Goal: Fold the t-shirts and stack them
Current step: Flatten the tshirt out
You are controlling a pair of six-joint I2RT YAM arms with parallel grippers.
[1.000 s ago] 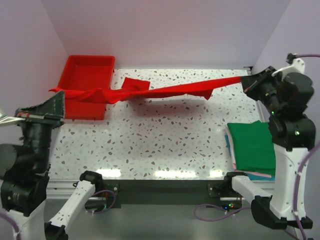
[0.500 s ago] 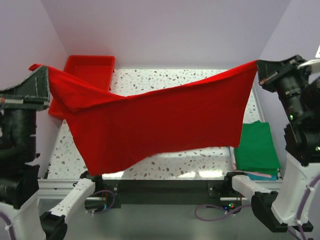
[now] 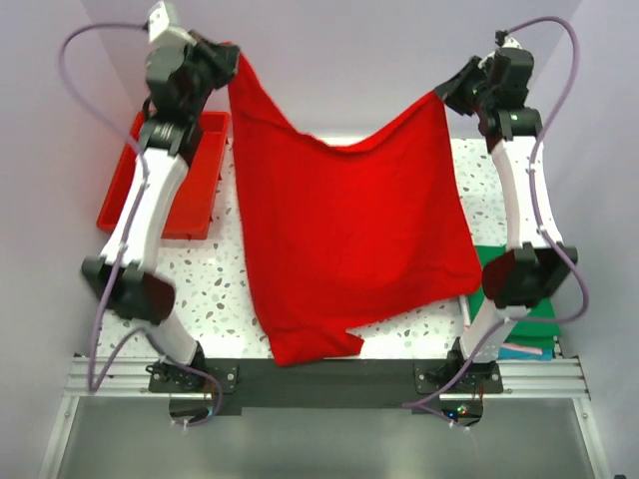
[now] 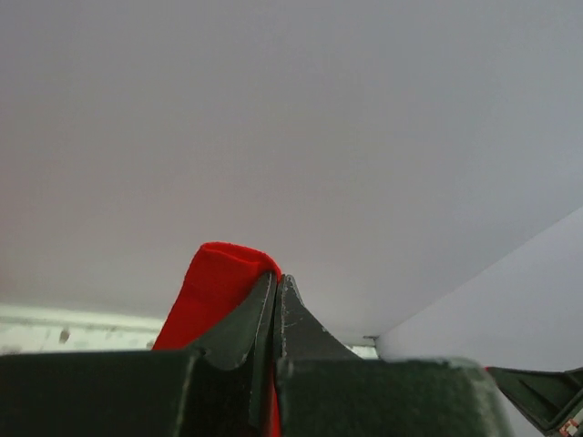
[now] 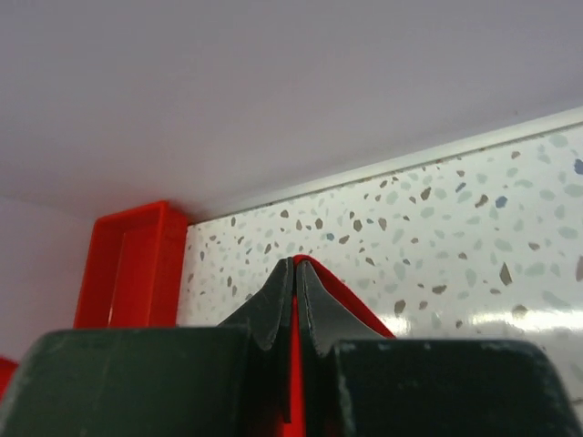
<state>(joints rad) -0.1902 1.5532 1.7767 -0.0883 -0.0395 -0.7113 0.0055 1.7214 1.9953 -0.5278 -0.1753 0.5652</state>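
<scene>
Both arms are now reaching slightly lower and farther back than a moment ago. The left gripper (image 4: 276,280) and the right gripper (image 5: 294,266) are each clamping closed on one top corner of the red t-shirt (image 3: 349,230), which is hanging spread between them over the table (image 3: 215,289), its top edge sagging. I think they should be pulling the corners level and lowering the hem first, keeping away from the red tray (image 3: 115,205) and the green folded t-shirt (image 3: 547,305).
</scene>
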